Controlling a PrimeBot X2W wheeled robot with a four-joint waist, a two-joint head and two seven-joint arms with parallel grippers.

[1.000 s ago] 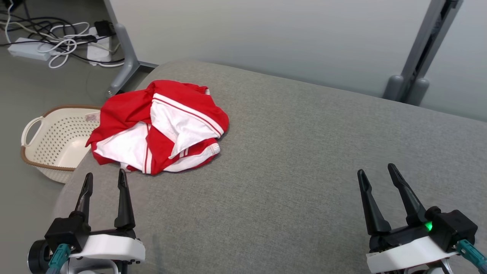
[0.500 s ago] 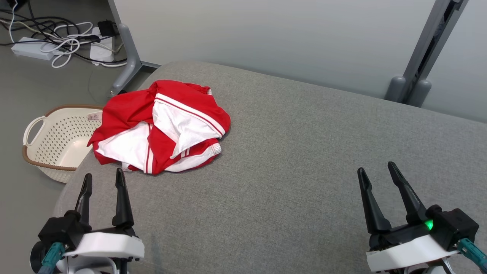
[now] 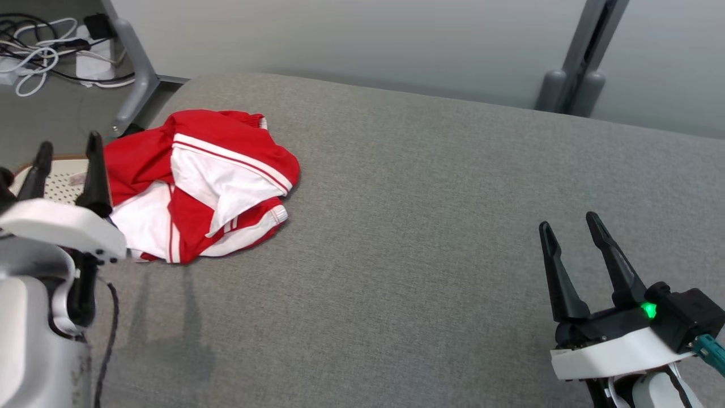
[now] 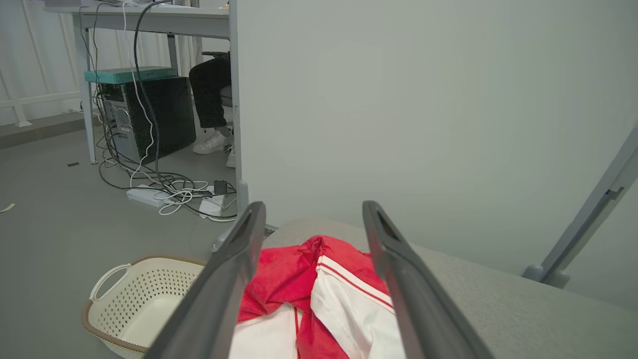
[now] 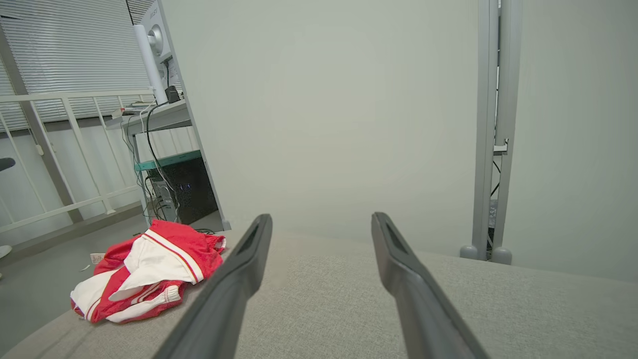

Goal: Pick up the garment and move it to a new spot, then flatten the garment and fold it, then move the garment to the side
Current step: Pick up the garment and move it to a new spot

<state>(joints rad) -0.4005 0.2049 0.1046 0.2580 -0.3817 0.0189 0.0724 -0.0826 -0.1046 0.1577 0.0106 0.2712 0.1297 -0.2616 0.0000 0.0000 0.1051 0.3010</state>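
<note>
Crumpled red-and-white fabric garment (image 3: 226, 181): likely soft, light, limp.
Hold: bunched fold at near edge.
Left end effector (image 3: 69, 141), right end effector (image 3: 568, 221): apart, empty.

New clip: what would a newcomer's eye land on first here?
The crumpled red and white striped garment stands out, heaped near the left end of the grey fabric cushion. The open left tool hangs at the garment's left edge, with a cream perforated plastic basket on the floor next to the cushion. The open right tool sits far off at the lower right.
</note>
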